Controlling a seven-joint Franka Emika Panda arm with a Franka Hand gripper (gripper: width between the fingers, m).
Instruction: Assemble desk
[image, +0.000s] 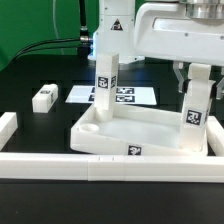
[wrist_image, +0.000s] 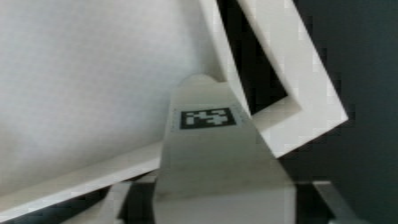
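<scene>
The white desk top (image: 140, 128), a tray with a raised rim, lies in the middle of the table. One white tagged leg (image: 106, 75) stands upright at its far corner on the exterior view's left. My gripper (image: 196, 82) is shut on a second tagged leg (image: 195, 115), holding it upright over the top's corner on the exterior view's right. Whether its lower end sits in the socket is hidden. In the wrist view this leg (wrist_image: 214, 130) runs out from between my fingers (wrist_image: 135, 198) above the top's rim (wrist_image: 294, 70).
A third loose leg (image: 45, 97) lies on the black table at the exterior view's left. The marker board (image: 135, 96) lies behind the top. Low white border walls run along the front (image: 60, 166) and the exterior view's left (image: 7, 128).
</scene>
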